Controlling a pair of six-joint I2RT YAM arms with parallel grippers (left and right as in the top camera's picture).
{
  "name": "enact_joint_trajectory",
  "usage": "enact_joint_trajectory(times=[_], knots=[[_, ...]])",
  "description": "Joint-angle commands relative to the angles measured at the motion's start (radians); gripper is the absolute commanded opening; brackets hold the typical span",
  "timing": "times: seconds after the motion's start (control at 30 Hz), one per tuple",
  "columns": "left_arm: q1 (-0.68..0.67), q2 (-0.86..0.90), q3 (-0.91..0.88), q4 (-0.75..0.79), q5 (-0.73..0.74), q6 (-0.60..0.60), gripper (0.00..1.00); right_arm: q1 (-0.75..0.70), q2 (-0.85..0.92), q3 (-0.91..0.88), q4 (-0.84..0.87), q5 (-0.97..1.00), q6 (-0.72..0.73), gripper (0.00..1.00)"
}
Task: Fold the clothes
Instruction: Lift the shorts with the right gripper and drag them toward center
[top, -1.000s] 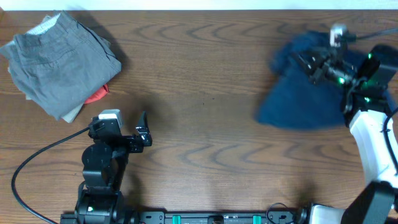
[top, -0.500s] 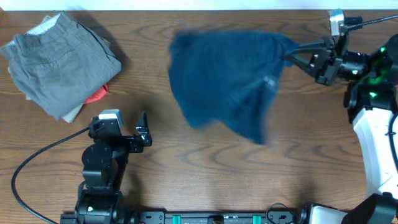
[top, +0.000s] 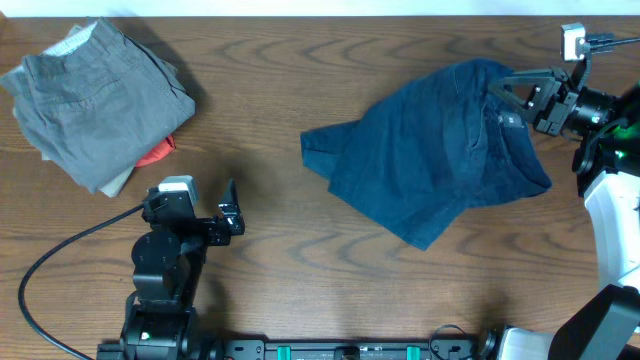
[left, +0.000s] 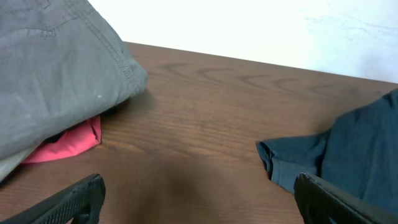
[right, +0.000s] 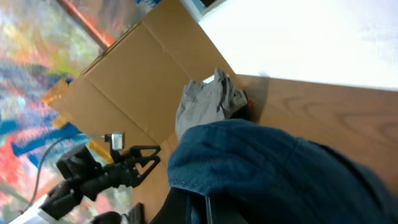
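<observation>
The table (top: 330, 60) is seen from straight above; the blue shorts (top: 430, 170) are shared by all views.

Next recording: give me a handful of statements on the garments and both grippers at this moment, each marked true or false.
1. The dark navy blue cotton shorts lie spread on the wooden table. True.
2. The left gripper holds them. False: it sits apart, fingers open and empty.
3. The right gripper pinches the shorts' edge. True.
4. The small orange-red garment lies on top of the grey-khaki folded shorts. False: it peeks out from underneath.
5. The grey-khaki shorts are already folded. True.
</observation>
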Motion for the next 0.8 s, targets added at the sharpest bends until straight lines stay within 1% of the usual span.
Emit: enact_joint_trajectory(times=[0.0, 0.07, 0.17, 0.37, 0.5, 0.57, 0.63, 0.77], knots=[[0.006, 0.000, 0.020, 0.004, 0.002, -0.009, 0.98, -0.037, -0.008, 0.008, 0.074, 0.024, 0.035, 0.01], [0.006, 0.000, 0.020, 0.004, 0.002, -0.009, 0.98, -0.073, -0.008, 0.011, 0.161, 0.040, 0.070, 0.01], [0.006, 0.000, 0.020, 0.004, 0.002, -0.009, 0.98, -0.135, -0.008, 0.026, 0.214, 0.055, 0.098, 0.01], [0.006, 0.000, 0.020, 0.005, 0.002, -0.009, 0.98, -0.238, -0.007, 0.035, 0.211, 0.031, 0.101, 0.01], [0.006, 0.000, 0.020, 0.005, 0.002, -0.009, 0.98, -0.258, -0.007, 0.035, 0.211, 0.025, 0.112, 0.00], [0.006, 0.000, 0.020, 0.005, 0.003, -0.009, 0.98, -0.258, -0.007, 0.035, 0.205, 0.031, 0.112, 0.01], [0.006, 0.000, 0.020, 0.005, 0.003, -0.009, 0.98, -0.258, -0.007, 0.035, 0.189, 0.061, 0.112, 0.01], [0.006, 0.000, 0.020, 0.005, 0.003, -0.009, 0.98, -0.256, -0.007, 0.035, 0.148, 0.201, 0.120, 0.01]])
